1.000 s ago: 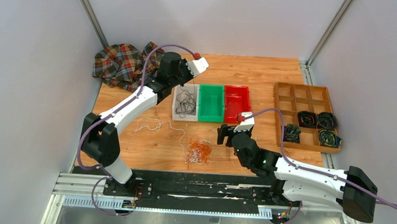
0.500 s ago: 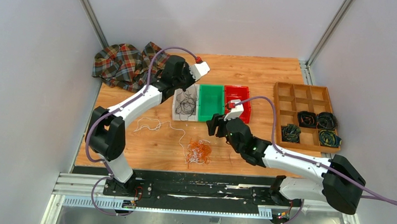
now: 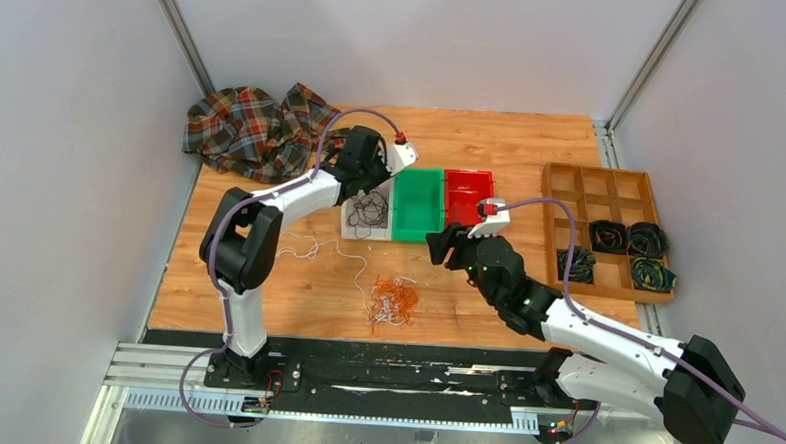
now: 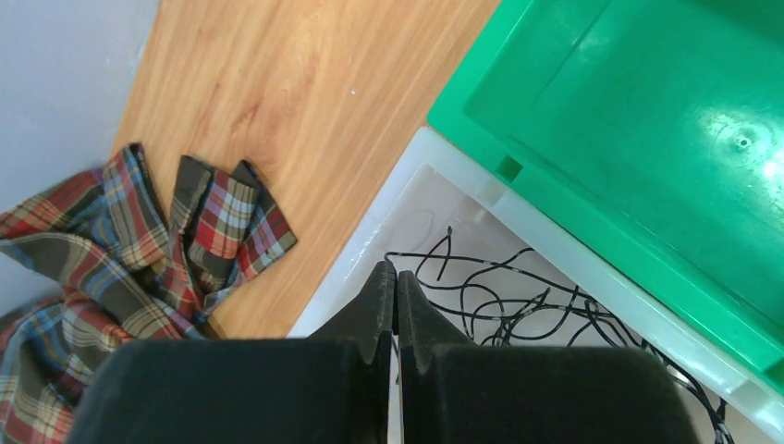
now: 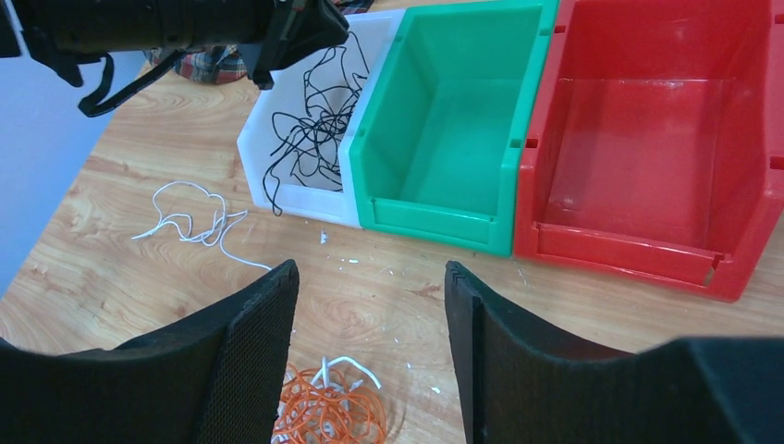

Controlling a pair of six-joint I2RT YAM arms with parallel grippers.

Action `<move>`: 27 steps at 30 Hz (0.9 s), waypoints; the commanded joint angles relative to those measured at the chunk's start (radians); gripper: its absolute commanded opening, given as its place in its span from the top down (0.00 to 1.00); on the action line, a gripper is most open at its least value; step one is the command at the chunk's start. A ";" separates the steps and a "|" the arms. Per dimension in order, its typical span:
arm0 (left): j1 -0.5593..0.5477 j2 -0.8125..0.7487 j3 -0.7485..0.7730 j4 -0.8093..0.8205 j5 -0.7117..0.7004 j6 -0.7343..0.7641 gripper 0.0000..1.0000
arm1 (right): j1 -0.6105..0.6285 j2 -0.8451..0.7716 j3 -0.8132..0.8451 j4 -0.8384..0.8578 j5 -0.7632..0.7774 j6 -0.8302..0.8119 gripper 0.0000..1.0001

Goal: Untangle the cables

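Observation:
Thin black cables [image 3: 369, 211] [image 4: 518, 296] [image 5: 310, 120] lie in a loose heap inside the white bin [image 3: 349, 218] [image 5: 296, 199]. My left gripper [image 3: 368, 186] [image 4: 396, 273] [image 5: 324, 23] hangs over that bin's back left corner, its jaws pressed together with a thin black cable between them. An orange tangle of cables [image 3: 396, 300] [image 5: 328, 412] with a few white strands sits on the table. White cables [image 3: 293, 246] [image 5: 189, 222] lie to its left. My right gripper [image 3: 440, 249] [image 5: 370, 273] hovers open between the orange tangle and the bins, holding nothing.
A green bin [image 3: 418, 203] and a red bin [image 3: 468, 197] stand right of the white one, both empty. At the right is a wooden compartment tray [image 3: 549, 229] holding dark coiled cords [image 3: 629, 237]. A plaid cloth [image 3: 243, 125] [image 4: 111, 250] lies at the back left corner.
My right gripper went forward and left toward the bins, then a little back right, and its jaws narrowed. The left arm folded inward, bringing its gripper down and nearer over the white bin.

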 commanded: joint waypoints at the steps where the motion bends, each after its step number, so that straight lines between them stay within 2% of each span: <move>1: 0.004 0.027 0.042 0.023 -0.008 -0.004 1.00 | -0.017 -0.034 -0.023 -0.029 0.005 0.017 0.41; 5: 0.006 0.046 0.041 -0.005 0.010 -0.030 0.98 | -0.019 -0.048 -0.023 -0.041 0.003 0.015 0.43; 8: 0.016 0.051 0.082 -0.071 0.065 -0.057 0.88 | -0.019 -0.059 -0.019 -0.050 0.000 0.010 0.44; 10: 0.028 0.061 0.154 -0.161 0.113 -0.076 0.77 | -0.019 -0.070 -0.015 -0.060 0.005 0.005 0.44; 15: 0.068 0.068 0.319 -0.358 0.200 -0.088 0.42 | -0.019 -0.110 -0.008 -0.089 0.021 -0.014 0.44; 20: 0.091 0.084 0.450 -0.534 0.252 -0.045 0.18 | -0.019 -0.154 -0.002 -0.126 0.032 -0.023 0.43; 24: 0.105 0.054 0.488 -0.673 0.380 -0.014 0.15 | -0.019 -0.177 0.000 -0.146 0.031 -0.031 0.41; 27: 0.091 -0.031 0.368 -0.714 0.480 0.014 0.15 | -0.019 -0.175 0.000 -0.153 0.026 -0.032 0.40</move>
